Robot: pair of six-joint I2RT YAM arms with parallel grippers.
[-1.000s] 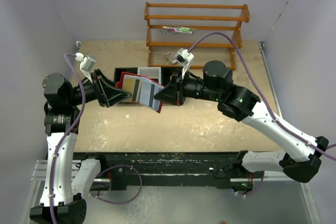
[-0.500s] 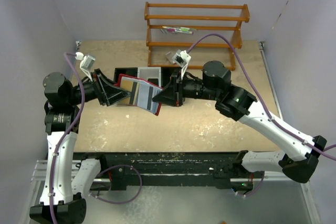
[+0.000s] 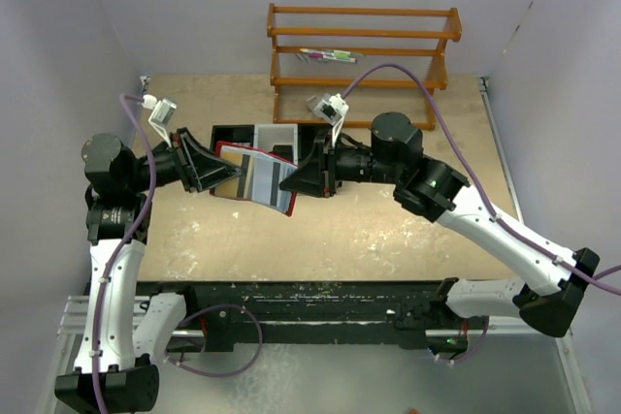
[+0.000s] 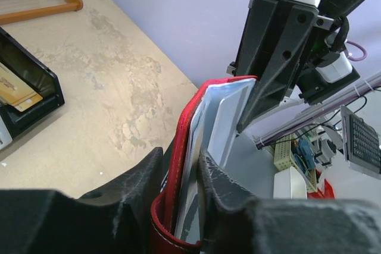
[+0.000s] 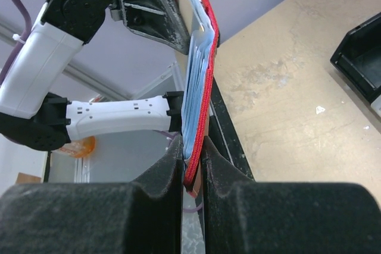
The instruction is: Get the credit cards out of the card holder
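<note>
left gripper (image 3: 229, 175): mine, closing on the card holder's left edge, centre-left of the top view.
card holder (image 3: 240, 168): open and held up off the table (image 3: 320, 230) between my two grippers — just below the tray (image 3: 275, 133).
credit cards (image 3: 266, 176): tucked in its sleeves.
right gripper (image 3: 292, 183): pinched tight on the right edge.

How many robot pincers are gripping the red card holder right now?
1. The left pincer is still closing on the red card holder at the end nearer the left arm. The right pincer clamps the opposite end. No other pincer is in view.
</note>
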